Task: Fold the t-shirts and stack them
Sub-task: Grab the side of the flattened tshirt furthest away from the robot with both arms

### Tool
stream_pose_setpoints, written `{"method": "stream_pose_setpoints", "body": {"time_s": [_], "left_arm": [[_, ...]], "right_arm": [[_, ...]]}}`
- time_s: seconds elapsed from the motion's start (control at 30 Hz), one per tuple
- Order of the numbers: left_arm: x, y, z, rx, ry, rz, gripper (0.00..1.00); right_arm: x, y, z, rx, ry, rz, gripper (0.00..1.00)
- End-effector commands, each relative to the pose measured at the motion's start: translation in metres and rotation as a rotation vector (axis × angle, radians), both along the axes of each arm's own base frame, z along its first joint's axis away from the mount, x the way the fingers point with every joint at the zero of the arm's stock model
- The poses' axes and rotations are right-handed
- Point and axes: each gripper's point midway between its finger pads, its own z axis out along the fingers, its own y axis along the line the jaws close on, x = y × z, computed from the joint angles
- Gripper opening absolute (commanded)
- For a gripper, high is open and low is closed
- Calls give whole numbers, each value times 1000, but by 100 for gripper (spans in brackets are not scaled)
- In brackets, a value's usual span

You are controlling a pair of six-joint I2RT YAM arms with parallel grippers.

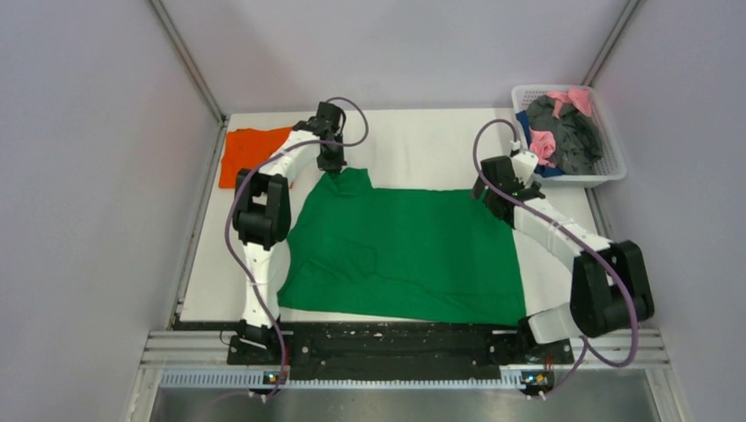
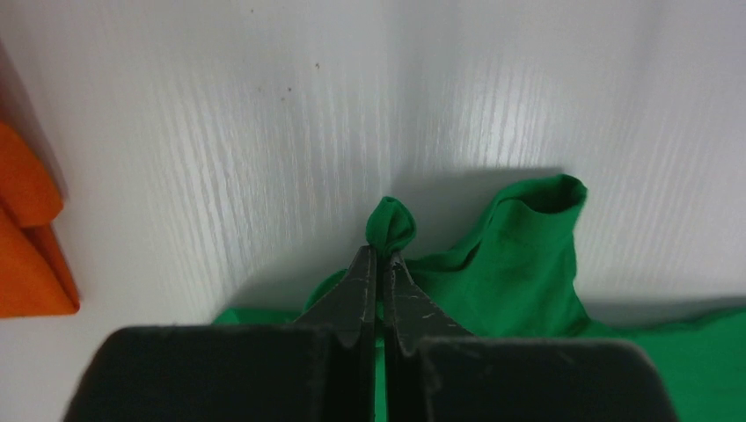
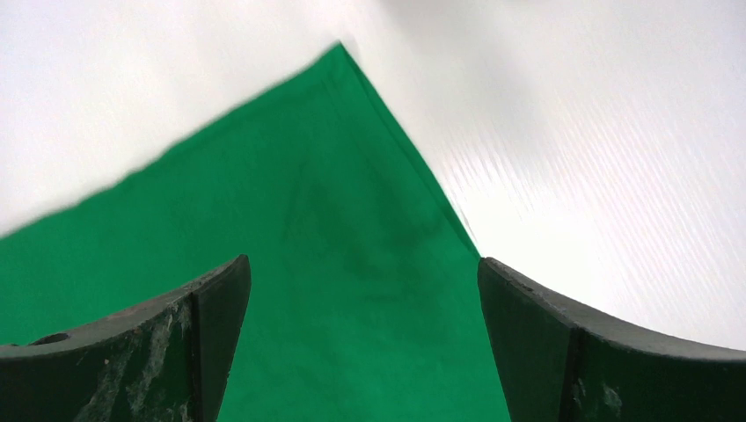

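Note:
A bright green t-shirt (image 1: 405, 251) lies spread over the middle of the white table. My left gripper (image 1: 332, 163) is at its far left corner, shut on a pinch of the green cloth (image 2: 390, 225) that bulges out past the fingertips. Beside that pinch a green sleeve (image 2: 528, 237) stands up in a fold. My right gripper (image 1: 486, 195) hangs open over the shirt's far right corner (image 3: 352, 202), its fingers apart with cloth below them. An orange t-shirt (image 1: 251, 151) lies folded at the far left of the table, also at the left edge of the left wrist view (image 2: 26, 246).
A white basket (image 1: 613, 156) at the far right holds pink, dark grey and blue garments. Grey walls close in on both sides. The black rail (image 1: 387, 343) with the arm bases runs along the near edge. Bare white table (image 1: 422, 141) shows behind the green shirt.

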Motion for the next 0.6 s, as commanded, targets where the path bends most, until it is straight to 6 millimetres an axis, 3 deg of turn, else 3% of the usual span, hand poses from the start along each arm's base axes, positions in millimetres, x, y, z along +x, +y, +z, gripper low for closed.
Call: {"method": "stream_pose_setpoints", "body": {"time_s": [0.0,0.27,0.57], "left_arm": [[1,-12,59,-53,-132,18,0],[-14,-21,66,-55,-135,-7,0],[-32,-34,73,-50,-143,-47,0]], "right_arm": [[52,-17,3,-65,-29,-56,95],[93,-27,-38,-102,86,-84,88],[95,-25,-63,-58,132,-100,81]]}}
